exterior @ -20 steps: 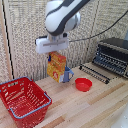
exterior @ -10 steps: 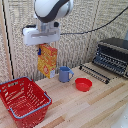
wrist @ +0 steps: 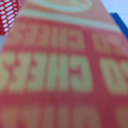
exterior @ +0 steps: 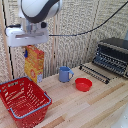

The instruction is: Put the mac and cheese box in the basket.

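My gripping tool (exterior: 29, 48) is shut on the top of the mac and cheese carton (exterior: 34, 63), an orange-yellow box with red patches. The carton hangs upright in the air, above the far edge of the red wire-mesh basket (exterior: 24, 100) at the exterior view's left. In the wrist view the carton (wrist: 65, 70) fills nearly the whole picture, blurred, with large yellow letters on red. A bit of the red basket mesh (wrist: 9, 20) shows at one corner. The fingers themselves are mostly hidden behind the carton and the tool's white head.
A blue mug (exterior: 65, 74) and a small red bowl (exterior: 83, 84) stand on the wooden table (exterior: 95, 110), toward the exterior view's right of the carton. A black toaster oven (exterior: 112, 55) with a wire rack (exterior: 95, 71) sits at the far right. A slatted wall is behind.
The arm has carried the carton up and toward the exterior view's left, from beside the mug to above the basket's far edge.
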